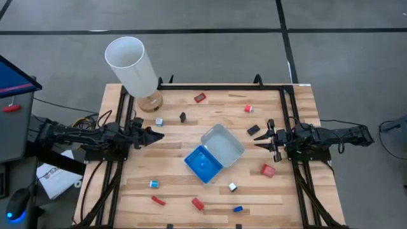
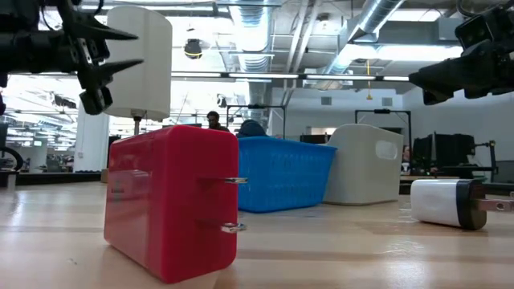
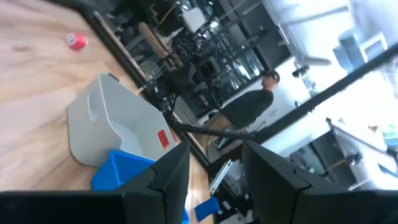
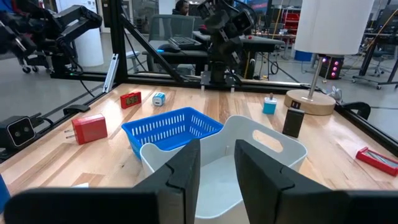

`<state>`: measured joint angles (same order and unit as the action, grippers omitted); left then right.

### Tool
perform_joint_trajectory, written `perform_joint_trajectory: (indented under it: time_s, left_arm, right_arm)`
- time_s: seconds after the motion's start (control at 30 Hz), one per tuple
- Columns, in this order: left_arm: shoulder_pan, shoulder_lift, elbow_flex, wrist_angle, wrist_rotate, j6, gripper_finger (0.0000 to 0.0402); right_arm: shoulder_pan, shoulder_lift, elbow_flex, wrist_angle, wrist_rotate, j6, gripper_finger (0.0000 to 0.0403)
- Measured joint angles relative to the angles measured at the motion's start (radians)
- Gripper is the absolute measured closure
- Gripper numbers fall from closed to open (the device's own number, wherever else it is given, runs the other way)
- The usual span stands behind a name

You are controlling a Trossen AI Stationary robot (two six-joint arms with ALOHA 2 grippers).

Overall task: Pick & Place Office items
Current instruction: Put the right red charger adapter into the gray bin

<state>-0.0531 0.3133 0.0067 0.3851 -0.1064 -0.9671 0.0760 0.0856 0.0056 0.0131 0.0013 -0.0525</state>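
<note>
Small office items lie scattered on the wooden table: red pieces [image 1: 200, 97] [image 1: 268, 170] [image 1: 198, 203], black ones [image 1: 182, 117] [image 1: 254, 130], a blue one [image 1: 238, 208] and a white one [image 1: 233, 187]. The blue tray [image 1: 203, 164] and the clear-grey tray [image 1: 222, 145] sit side by side, touching, at the table's middle. My left gripper [image 1: 156, 135] hovers open left of the trays, pointing toward them. My right gripper [image 1: 257, 141] hovers open right of them, facing the grey tray [image 4: 249, 155]. Both are empty.
A tall white cylinder [image 1: 131, 63] on a wooden base [image 1: 151, 102] stands at the far left corner. A red plug block [image 2: 173, 201] and a white one [image 2: 446, 202] lie near the front edge. A black frame [image 1: 286, 102] borders the table. A person [image 3: 249, 106] is beyond it.
</note>
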Motion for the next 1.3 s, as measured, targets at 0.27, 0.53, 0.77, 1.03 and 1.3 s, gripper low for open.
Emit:
perform_joint_trajectory:
  time_s: [0.27, 0.53, 0.77, 1.03, 1.3]
  left_arm:
    - [0.000, 0.117, 0.000, 0.001, -0.066, -0.065, 0.0257]
    - [-0.003, 0.206, 0.000, 0.177, -0.072, -0.110, 0.0257]
    - [-0.004, 0.213, 0.000, 0.326, -0.097, -0.005, 0.0257]
    - [-0.004, 0.213, 0.000, 0.326, -0.104, 0.023, 0.0257]
    - [-0.004, 0.213, 0.000, 0.377, -0.104, 0.096, 0.0257]
  right_arm:
    - [-0.001, 0.000, 0.000, 0.178, 0.000, 0.006, 0.0310]
    - [-0.006, -0.001, 0.026, 0.569, 0.128, 0.361, 0.0310]
    - [-0.014, -0.002, 0.040, 0.879, 0.308, 0.545, 0.0310]
    - [-0.014, -0.001, 0.041, 1.045, 0.449, 0.592, 0.0310]
    - [0.000, 0.012, 0.045, 0.989, 0.403, 0.734, 0.0310]
